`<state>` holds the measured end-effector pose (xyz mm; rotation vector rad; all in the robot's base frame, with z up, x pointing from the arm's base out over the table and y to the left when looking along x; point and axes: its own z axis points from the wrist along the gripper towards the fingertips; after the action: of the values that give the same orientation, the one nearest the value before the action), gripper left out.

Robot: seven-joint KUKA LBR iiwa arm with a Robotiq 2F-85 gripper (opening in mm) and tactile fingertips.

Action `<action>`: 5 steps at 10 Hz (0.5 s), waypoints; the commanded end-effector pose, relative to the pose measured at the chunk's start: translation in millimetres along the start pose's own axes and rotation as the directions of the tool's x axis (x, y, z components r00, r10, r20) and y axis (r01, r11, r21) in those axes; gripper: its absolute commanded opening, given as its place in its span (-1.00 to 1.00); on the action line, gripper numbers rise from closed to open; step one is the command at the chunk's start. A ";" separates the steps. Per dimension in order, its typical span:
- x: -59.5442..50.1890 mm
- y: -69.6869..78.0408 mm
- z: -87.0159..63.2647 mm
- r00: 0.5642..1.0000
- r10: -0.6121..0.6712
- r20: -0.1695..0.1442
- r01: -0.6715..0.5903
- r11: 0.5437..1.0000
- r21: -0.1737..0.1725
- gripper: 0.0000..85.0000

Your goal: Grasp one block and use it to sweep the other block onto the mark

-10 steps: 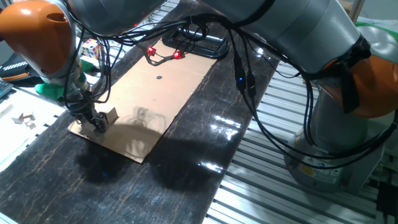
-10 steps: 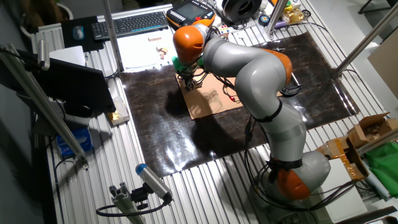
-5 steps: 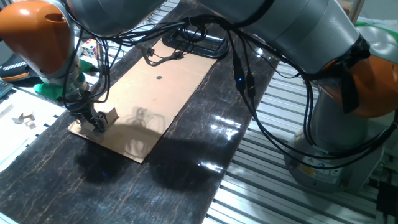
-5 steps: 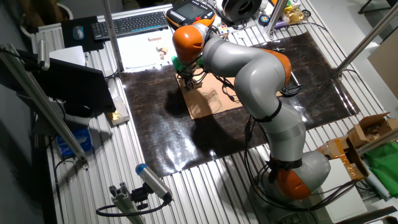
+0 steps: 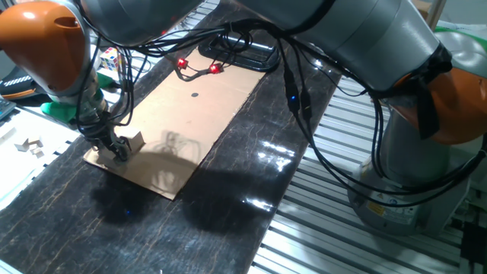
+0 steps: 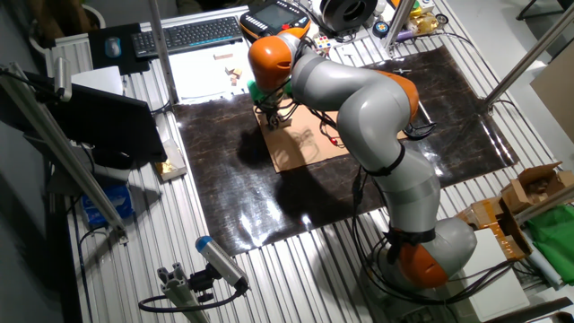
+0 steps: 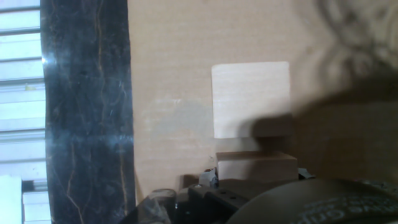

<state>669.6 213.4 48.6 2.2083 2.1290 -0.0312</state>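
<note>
At the bottom of the hand view, a wooden block (image 7: 256,167) sits right at the gripper (image 7: 249,186); the fingers look closed on it, though the hand hides the contact itself. Just above it, in the middle of the frame, lies the second block (image 7: 251,99), flat on the cardboard (image 7: 168,74). In one fixed view the gripper (image 5: 116,149) works at the cardboard's lower-left corner, and the mark (image 5: 195,96) is well apart, toward the upper middle. The push is long: an off-centre shove could spin the loose block aside, or slide the cardboard.
</note>
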 end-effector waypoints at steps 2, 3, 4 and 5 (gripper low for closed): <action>-0.7 0.0 0.0 1.000 0.000 0.000 0.000 1.000 0.005 -0.98; -1.3 -0.1 0.4 1.000 0.002 0.000 -0.002 1.000 0.007 -0.98; -2.0 0.1 1.1 1.000 0.002 0.000 -0.002 1.000 0.007 -0.98; -2.7 0.4 1.6 1.000 -0.001 -0.001 0.001 1.000 0.005 -0.98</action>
<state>670.1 210.5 47.1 2.2102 2.1340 -0.0356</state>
